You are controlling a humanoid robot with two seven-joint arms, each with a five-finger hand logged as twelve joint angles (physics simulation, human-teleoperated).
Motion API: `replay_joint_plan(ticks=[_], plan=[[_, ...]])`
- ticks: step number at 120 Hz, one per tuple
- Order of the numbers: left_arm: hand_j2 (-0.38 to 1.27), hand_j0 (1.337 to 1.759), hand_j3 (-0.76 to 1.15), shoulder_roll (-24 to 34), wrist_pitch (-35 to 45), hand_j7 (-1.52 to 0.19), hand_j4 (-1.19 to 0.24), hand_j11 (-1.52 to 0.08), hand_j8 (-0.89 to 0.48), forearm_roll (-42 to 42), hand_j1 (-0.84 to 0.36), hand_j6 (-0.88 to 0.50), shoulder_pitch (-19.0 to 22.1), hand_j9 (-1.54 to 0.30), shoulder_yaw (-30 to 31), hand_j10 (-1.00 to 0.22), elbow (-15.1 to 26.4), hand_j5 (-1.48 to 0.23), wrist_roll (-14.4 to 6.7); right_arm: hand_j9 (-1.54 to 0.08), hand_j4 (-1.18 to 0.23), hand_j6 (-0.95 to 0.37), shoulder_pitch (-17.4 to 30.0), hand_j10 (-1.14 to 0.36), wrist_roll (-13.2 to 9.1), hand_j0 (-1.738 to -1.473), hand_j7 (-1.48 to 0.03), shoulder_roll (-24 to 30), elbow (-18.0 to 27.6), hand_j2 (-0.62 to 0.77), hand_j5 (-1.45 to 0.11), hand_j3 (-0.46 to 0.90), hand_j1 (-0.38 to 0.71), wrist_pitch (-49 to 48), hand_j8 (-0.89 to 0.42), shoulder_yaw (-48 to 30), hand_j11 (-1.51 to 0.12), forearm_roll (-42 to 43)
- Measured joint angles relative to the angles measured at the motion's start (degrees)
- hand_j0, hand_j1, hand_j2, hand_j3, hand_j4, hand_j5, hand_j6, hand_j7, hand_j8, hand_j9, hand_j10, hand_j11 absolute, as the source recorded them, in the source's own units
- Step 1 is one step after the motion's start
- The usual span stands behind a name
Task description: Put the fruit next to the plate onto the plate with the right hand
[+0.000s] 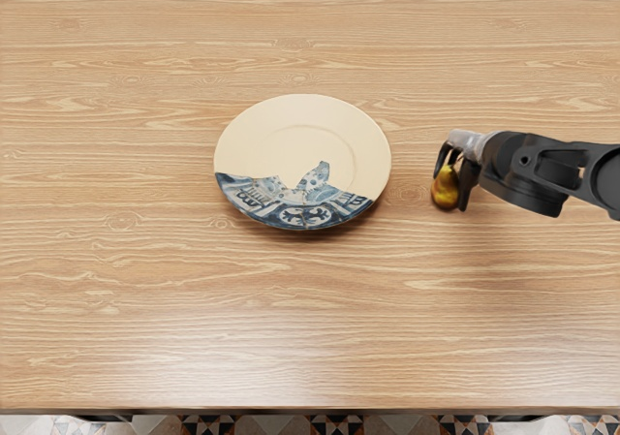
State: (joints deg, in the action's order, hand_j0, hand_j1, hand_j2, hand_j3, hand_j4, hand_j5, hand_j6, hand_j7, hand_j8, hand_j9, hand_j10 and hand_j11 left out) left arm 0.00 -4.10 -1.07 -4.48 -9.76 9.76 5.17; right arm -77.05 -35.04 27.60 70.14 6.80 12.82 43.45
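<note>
Head view: wooden table (145, 299) fills the shot, grain running across. Round cream plate (291, 139) sits near the middle, flat on the wood. The part of the plate nearest the camera has a blue-and-white patterned band; the rest is plain. Nothing is on the plate.

The pear (445, 192), small and yellow-brown, is off the plate to its right, about level with the plate's right rim. It's near the plate with a strip of bare wood between, not touching. There's a faint shadow on the wood between plate and pear. Can't tell if the pear rests on the table or is just off it.

The right arm (547, 171), dark casing with a grey wrist, comes in from the picture's right edge and points toward the plate. The right hand (459, 164) is at the pear, dark fingers (469, 179) curled down on both sides of it, wrapped round the fruit. The grasp looks closed, with the pear showing between the fingers. The hand is clear of the plate rim.
</note>
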Motion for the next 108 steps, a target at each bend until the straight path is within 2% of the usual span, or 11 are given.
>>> replay_joint_plan(ticks=[45, 48, 69, 108], plan=[[0.00, 1.658, 0.00, 0.0, 0.0, -0.01, -0.01, -0.01, -0.01, 0.0, 0.34, -0.01, 0.0, -0.01, 0.1, -0.01, 0.0, -0.01, 0.0, -1.02, -0.65, -0.46, -3.0, -0.72, 0.0, -1.657, -0.97, 4.9, 5.1, 0.64, -1.02, 0.00, 0.37, -0.7, -0.50, -0.6, -1.02, -0.8], [0.00, 1.658, 0.00, 0.0, 0.0, -0.01, -0.01, -0.01, -0.01, 0.0, 0.34, -0.01, 0.0, -0.01, 0.1, -0.01, 0.0, -0.01, 0.0, -1.02, -0.64, -0.45, -3.2, -0.72, 0.0, -1.658, -0.97, 5.2, 5.5, 0.58, -1.02, 0.00, 0.36, -0.9, -0.49, -0.7, -1.02, -0.8], [0.00, 1.658, 0.00, 0.0, 0.0, -0.01, -0.01, -0.01, -0.01, 0.0, 0.34, -0.01, 0.0, -0.01, 0.1, -0.01, 0.0, -0.01, 0.0, -1.01, -0.64, -0.46, -4.5, -0.73, 0.0, -1.658, -0.97, 7.3, 7.6, 0.54, -1.02, 0.00, 0.35, -2.7, -0.50, -3.3, -1.01, -1.1], [0.00, 1.658, 0.00, 0.0, 0.0, -0.01, -0.01, -0.01, -0.01, 0.0, 0.34, -0.01, 0.0, -0.01, 0.1, -0.01, 0.0, -0.01, 0.0, -1.01, -0.64, -0.45, -8.1, -0.73, 0.1, -1.658, -0.98, 7.6, 9.4, 0.49, -1.01, 0.00, 0.33, -4.3, -0.51, -5.1, -1.01, -4.1]])
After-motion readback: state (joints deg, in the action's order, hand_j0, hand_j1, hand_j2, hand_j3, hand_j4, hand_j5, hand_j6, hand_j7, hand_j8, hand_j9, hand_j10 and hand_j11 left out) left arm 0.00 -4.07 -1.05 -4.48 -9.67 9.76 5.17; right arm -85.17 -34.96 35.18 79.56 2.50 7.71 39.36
